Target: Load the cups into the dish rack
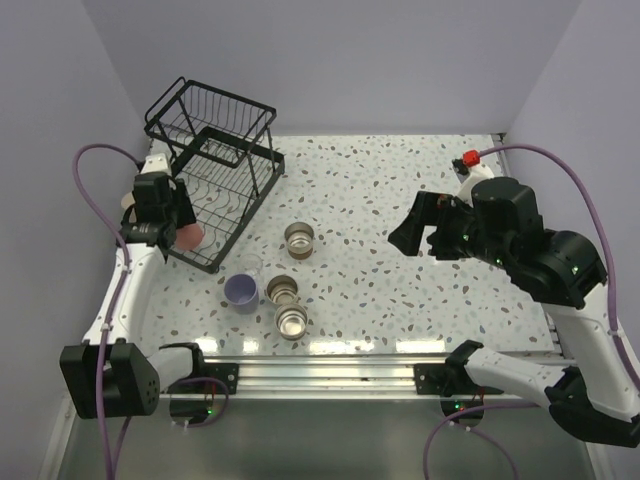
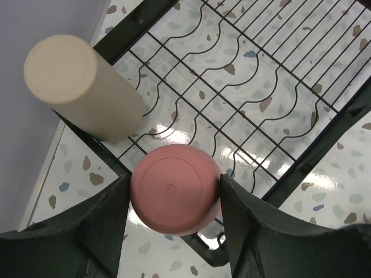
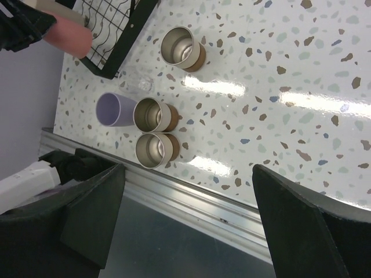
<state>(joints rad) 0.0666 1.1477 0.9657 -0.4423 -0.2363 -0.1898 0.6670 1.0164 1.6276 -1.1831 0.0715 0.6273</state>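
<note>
**One cup racked, one going in, five left**

The desk (image 1: pixel 420 190) carries the dish rack (image 1: pixel 215 180) far-left. Right pincer (image 3: pixel 191 200) is spread and empty. Left pincer (image 2: pixel 174 194) is pinching the red-pink cup (image 2: pixel 171 211), bottom-up over the tray edge and not released. The tan cup (image 2: pixel 81 87) sits bottom-up at the tray corner and looks loaded. On the desk: lavender cup (image 1: pixel 242 291), three steel cups (image 1: pixel 299 238), and a faint clear glass (image 1: pixel 255 268).

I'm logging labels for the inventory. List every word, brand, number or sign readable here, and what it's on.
None: no readable text in any view. The pink cup, tan cup, purple cup, steel cups, dish rack and robot arms all show plain, unmarked surfaces.
</note>
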